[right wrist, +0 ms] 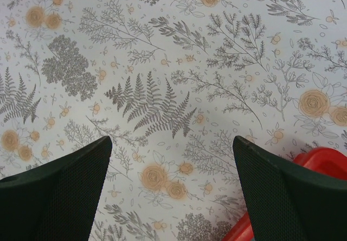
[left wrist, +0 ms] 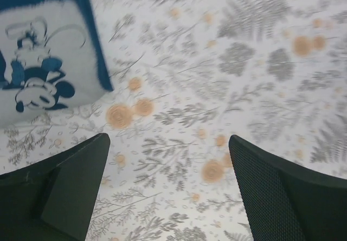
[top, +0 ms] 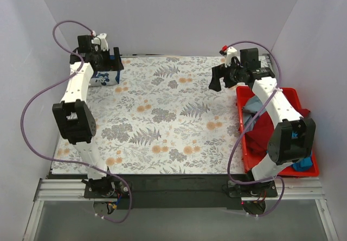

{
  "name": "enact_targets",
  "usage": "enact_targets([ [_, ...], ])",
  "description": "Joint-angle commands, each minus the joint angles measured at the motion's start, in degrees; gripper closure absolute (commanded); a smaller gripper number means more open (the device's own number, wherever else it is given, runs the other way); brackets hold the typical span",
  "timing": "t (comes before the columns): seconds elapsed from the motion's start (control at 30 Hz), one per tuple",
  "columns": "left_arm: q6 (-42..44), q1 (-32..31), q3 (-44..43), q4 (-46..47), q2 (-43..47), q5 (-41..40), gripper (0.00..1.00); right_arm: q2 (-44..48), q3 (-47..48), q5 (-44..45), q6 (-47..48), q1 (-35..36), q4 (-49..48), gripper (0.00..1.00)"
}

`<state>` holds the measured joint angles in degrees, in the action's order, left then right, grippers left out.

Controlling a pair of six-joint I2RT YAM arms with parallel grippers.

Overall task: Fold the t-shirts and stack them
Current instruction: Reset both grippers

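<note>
A folded navy blue t-shirt with a white cartoon print (top: 104, 78) lies at the far left of the table cover. It fills the upper left of the left wrist view (left wrist: 38, 62). My left gripper (top: 111, 63) hovers just beside it, open and empty (left wrist: 168, 186). My right gripper (top: 218, 80) hangs open and empty over the cover, left of the red bin's far corner (right wrist: 171, 186). A red t-shirt (top: 264, 133), a pale grey-blue one (top: 251, 108) and a teal-blue one (top: 304, 165) lie crumpled in the bin.
The red plastic bin (top: 294, 93) stands at the right edge under the right arm; its corner shows in the right wrist view (right wrist: 322, 158). The floral table cover (top: 168, 116) spans the table. White walls close in the left, back and right.
</note>
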<state>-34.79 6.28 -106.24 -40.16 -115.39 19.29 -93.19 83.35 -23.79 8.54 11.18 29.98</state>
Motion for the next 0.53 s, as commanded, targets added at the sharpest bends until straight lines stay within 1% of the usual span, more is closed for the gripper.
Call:
enact_targets([
  [0.0, 0.3, -3.9, 0.2, -3.1, 12.2, 6.9, 0.08, 6.1, -1.6, -1.3, 3.1, -0.5, 1.4, 0.02],
  [0.03, 0.3, -5.4, 3.5, -3.2, 15.3, 7.1, 0.08, 7.0, -2.8, -0.8, 3.8, -0.5, 1.7, 0.02],
  [0.07, 0.3, -5.4, 5.2, -3.1, 16.8, 7.4, 0.08, 9.0, -4.1, -0.2, 4.2, -0.5, 2.8, 0.02],
  [0.1, 0.2, -7.6, 7.4, -3.1, 18.2, 7.7, 0.08, 9.9, -7.2, 0.2, 5.5, -0.5, 3.3, 0.02],
  [0.13, 0.2, -9.0, 11.6, -2.4, 21.2, 7.7, 0.08, 11.1, -8.6, 0.9, 6.2, -0.5, 4.1, 0.02],
  [0.23, -0.3, -11.4, 19.4, 0.0, 25.7, 7.1, 0.08, 15.8, -15.6, 2.1, 8.8, -0.5, 6.0, 0.02],
  [0.27, -0.2, -11.9, 25.0, 0.7, 28.8, 7.1, 0.08, 18.3, -17.2, 2.3, 9.1, -0.5, 6.2, 0.01],
  [0.3, -0.2, -12.2, 27.5, 1.4, 30.1, 6.9, 0.08, 19.6, -20.1, 2.5, 9.7, -0.5, 6.8, 0.02],
  [0.37, -0.5, -12.6, 33.7, 3.2, 33.8, 6.3, 0.08, 22.9, -22.4, 2.5, 10.1, -0.5, 7.4, 0.02],
  [0.5, -2.0, -12.7, 40.7, 4.7, 37.9, 5.5, 0.08, 26.5, -26.6, 1.8, 10.1, -0.5, 8.3, 0.02],
])
